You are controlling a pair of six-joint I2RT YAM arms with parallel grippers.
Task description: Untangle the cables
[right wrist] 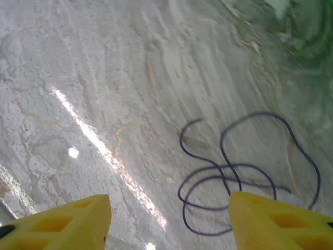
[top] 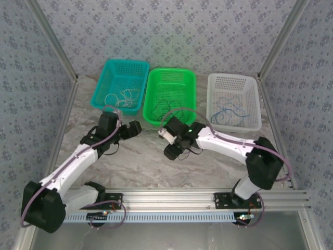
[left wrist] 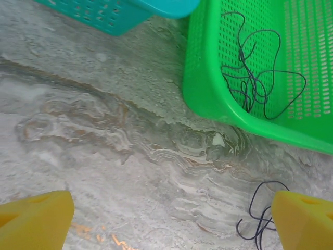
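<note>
Sprawling cable (right wrist: 225, 167), seemingly clear of basket (left wrist: 203, 78)

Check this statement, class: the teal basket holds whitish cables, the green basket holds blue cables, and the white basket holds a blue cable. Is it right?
No. The green basket holds dark cables, not blue ones, as the left wrist view shows. The teal basket does hold whitish cables and the white basket a blue cable.
</note>
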